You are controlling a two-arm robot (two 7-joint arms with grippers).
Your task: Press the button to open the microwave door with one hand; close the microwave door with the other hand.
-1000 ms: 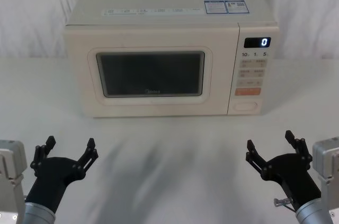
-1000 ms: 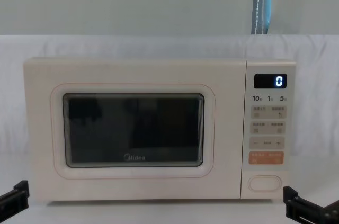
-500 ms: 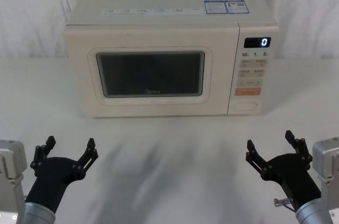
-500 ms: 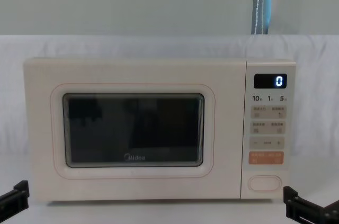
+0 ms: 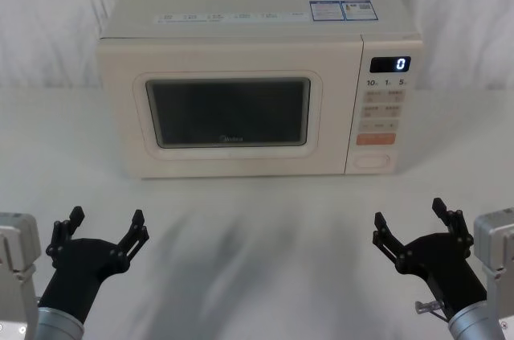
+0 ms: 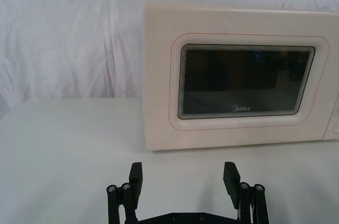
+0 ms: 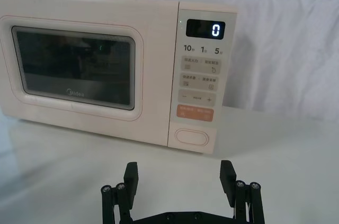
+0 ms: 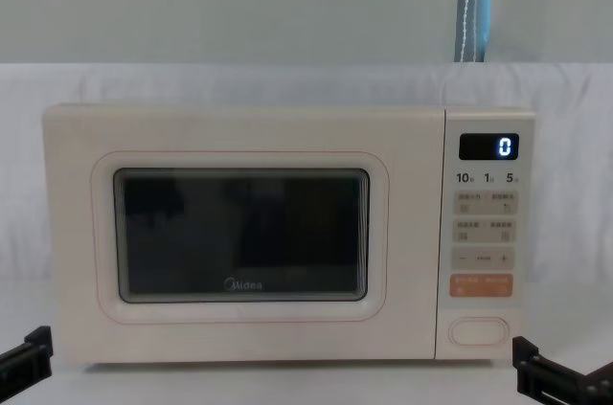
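Basically you've done nothing yet: door (image 5: 227, 111) shut, button (image 5: 373, 161) unpressed ahead of your spread right gripper (image 5: 418, 231); left gripper (image 5: 100, 233) is spread too.

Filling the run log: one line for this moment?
door: shut | button: untouched | left gripper: open, near table edge | right gripper: open, short of button

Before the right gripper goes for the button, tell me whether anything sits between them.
Nothing visible does. The right gripper, open, hovers low over bare table in front of the microwave, and the button faces it with open space between. The left gripper, open, hangs off to the other side.
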